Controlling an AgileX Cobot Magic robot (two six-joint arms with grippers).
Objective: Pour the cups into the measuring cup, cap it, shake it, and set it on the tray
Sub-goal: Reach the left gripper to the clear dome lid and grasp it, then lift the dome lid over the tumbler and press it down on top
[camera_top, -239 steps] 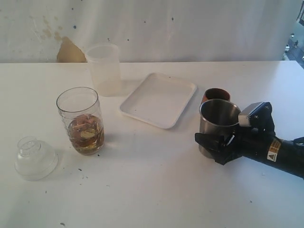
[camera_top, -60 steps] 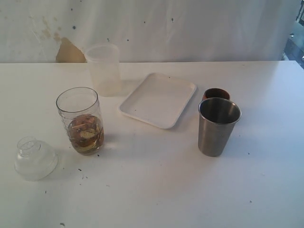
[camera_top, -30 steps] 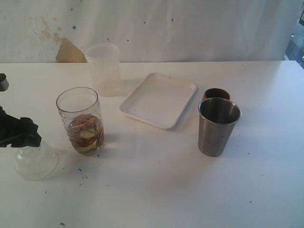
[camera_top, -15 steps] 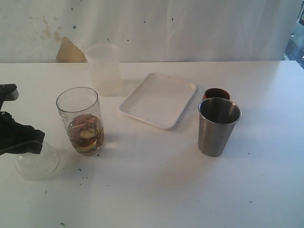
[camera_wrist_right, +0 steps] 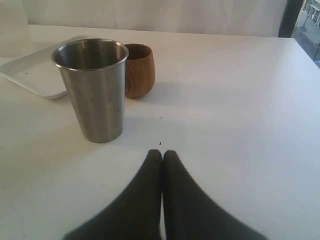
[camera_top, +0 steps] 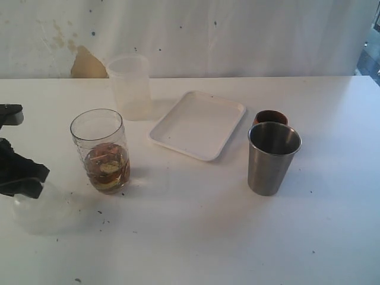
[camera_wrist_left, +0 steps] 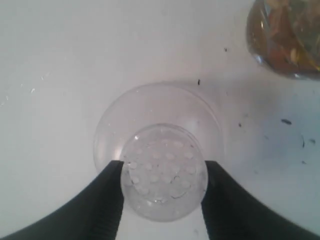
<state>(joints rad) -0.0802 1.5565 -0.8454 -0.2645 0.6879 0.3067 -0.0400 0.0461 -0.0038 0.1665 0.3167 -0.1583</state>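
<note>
The measuring cup (camera_top: 100, 151) stands at the left, holding brown liquid and bits; its base shows in the left wrist view (camera_wrist_left: 287, 37). The clear domed cap (camera_top: 38, 211) sits blurred at the table's left edge. My left gripper (camera_top: 24, 181) is over it, and its two black fingers press either side of the cap's (camera_wrist_left: 155, 107) perforated neck (camera_wrist_left: 162, 167). The steel tumbler (camera_top: 273, 157) and the wooden cup (camera_top: 271, 117) stand at the right, upright. My right gripper (camera_wrist_right: 162, 154) is shut and empty, a short way from the tumbler (camera_wrist_right: 95, 90) and the wooden cup (camera_wrist_right: 139, 70).
The white tray (camera_top: 199, 124) lies bare in the middle, between the measuring cup and the tumbler. A frosted plastic cup (camera_top: 129, 86) stands behind the measuring cup near the back wall. The right arm is outside the exterior view.
My left fingers have closed in on the cap's neck. The cap has shifted slightly toward the table's left edge and now looks blurred. Cups and tray have not moved.
</note>
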